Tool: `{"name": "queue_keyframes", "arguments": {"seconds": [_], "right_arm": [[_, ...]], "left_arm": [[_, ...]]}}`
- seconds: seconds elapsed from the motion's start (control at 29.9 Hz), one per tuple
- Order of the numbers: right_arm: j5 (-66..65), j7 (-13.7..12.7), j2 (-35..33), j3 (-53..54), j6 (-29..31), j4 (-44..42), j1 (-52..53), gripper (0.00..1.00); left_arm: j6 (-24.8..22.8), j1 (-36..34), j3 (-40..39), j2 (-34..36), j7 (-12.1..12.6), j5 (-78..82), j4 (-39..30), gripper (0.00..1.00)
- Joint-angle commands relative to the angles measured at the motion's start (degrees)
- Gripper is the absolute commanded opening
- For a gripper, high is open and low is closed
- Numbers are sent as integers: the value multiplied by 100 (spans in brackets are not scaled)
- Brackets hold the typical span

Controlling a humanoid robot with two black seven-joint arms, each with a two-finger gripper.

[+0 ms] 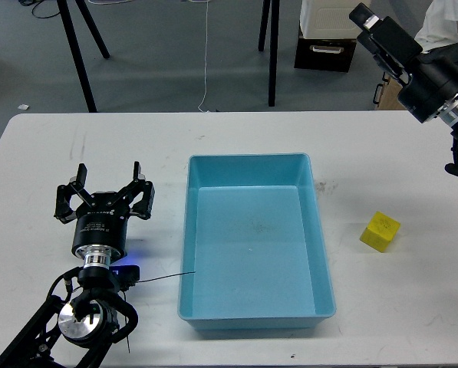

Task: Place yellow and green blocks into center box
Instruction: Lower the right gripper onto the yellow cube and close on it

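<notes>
- Light blue tray (255, 299) sits mid-table; its flat bottom shows bare, no cube inside.
- Yellow block (380, 231) rests on the white table (60, 153), right of the tray, clear of its wall.
- Green block: not visible anywhere in this view.
- Left gripper (106, 184) hovers left of the tray, fingers spread wide, holding nothing.
- Right gripper (364, 15) is raised at the upper right, well away from the yellow block; dark and end-on, so I cannot tell its opening.
- Risk: the yellow block sits skewed, so a misaligned pinch may catch its corners and twist it loose.
- Risk: a low carry could clip the tray wall, shoving it.
</notes>
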Motion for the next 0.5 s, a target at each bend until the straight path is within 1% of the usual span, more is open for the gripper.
{"name": "queue_keyframes", "arguments": {"seconds": [0.0,0.03,0.1,0.17,0.3,0.4,0.47], "right_arm": [[-30,39,-604,-1312,1042,-164,1178,98],[-108,39,-736,-1628,1166,-173,1451,98],[-432,39,-973,-2156,1181,-165,1952,98],[-1134,39,-1106,-2727,1181,-156,2374,98],[-2707,39,-1106,-3747,1181,-103,2903,97],[-2956,39,-1168,-4161,1181,-15,2965,97],[-2931,39,-1343,-4346,1181,90,2957,97]], "left_arm": [[-3,-1,-5,-1,0,-1,-1,100],[-3,8,-5,-1,0,-1,-1,100],[-3,8,-5,-1,0,-1,-1,100],[-3,8,-5,-1,0,-9,8,100],[-3,-1,-5,-1,0,-1,17,100],[-3,-1,-5,-1,0,-9,17,100],[-12,8,-5,-1,0,-1,17,100]]}}
